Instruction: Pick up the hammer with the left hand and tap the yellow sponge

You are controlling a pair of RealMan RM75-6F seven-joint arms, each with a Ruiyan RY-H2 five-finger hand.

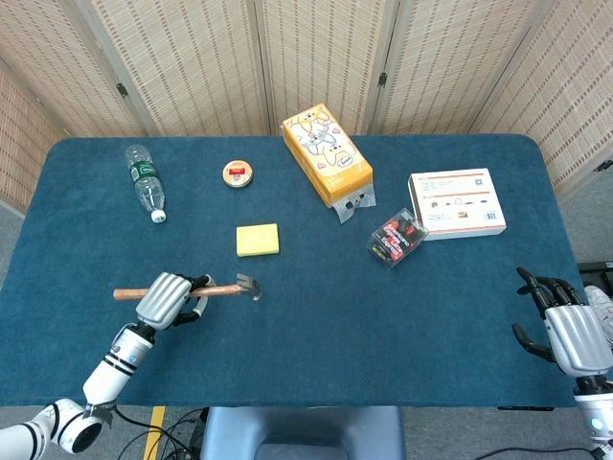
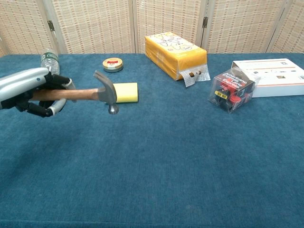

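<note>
My left hand (image 1: 165,299) (image 2: 35,91) grips the wooden handle of the hammer (image 1: 213,289) (image 2: 90,93) and holds it above the blue table, handle level and pointing left. Its steel head (image 2: 107,90) faces down, just in front of and left of the yellow sponge (image 1: 258,240) (image 2: 126,92), which lies flat on the cloth. In the chest view the head overlaps the sponge's left edge. My right hand (image 1: 567,326) hangs at the table's near right corner, fingers apart, holding nothing.
A water bottle (image 1: 146,180) lies at the far left. A small round tin (image 1: 238,173) sits behind the sponge. A yellow carton (image 1: 327,153), a clear packet with red contents (image 1: 396,238) and a white box (image 1: 457,202) stand to the right.
</note>
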